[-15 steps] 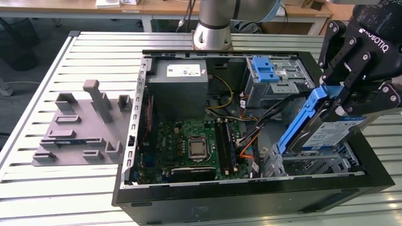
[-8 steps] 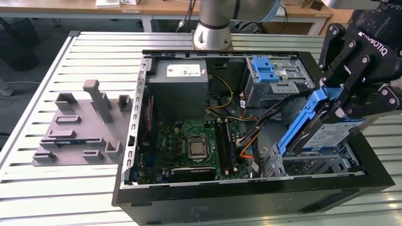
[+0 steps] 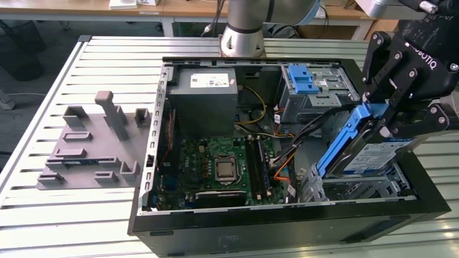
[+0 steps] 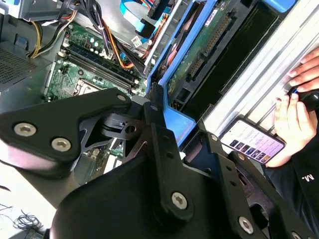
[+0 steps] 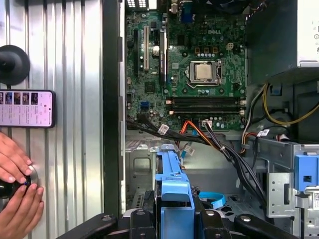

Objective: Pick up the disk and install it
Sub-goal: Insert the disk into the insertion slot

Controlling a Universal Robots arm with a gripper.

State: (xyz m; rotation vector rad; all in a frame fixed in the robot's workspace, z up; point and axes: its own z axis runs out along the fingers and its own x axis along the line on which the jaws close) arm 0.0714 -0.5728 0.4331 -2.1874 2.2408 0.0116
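Observation:
In the exterior view the disk [image 3: 371, 157], a silver drive with a white-and-blue label in a blue caddy, hangs tilted and nearly on edge over the metal drive bay [image 3: 358, 189] at the case's front corner on the exterior view's right. My gripper [image 3: 385, 128] is shut on its upper end. The second wrist view shows the disk's [image 4: 199, 57] green circuit side and blue frame running away from the black fingers [image 4: 155, 112]. In the first wrist view the blue caddy [image 5: 172, 181] stands between the fingers, above the bay [image 5: 142, 167].
The open black case [image 3: 287, 223] holds a motherboard [image 3: 222, 166], a grey power supply [image 3: 204, 99], a blue latch bracket [image 3: 305, 80] and loose cables [image 3: 287, 142]. A grey fixture [image 3: 93, 145] lies on the exterior view's left. A person's hands [image 5: 17, 199] and a phone [image 5: 25, 108] rest beside the case.

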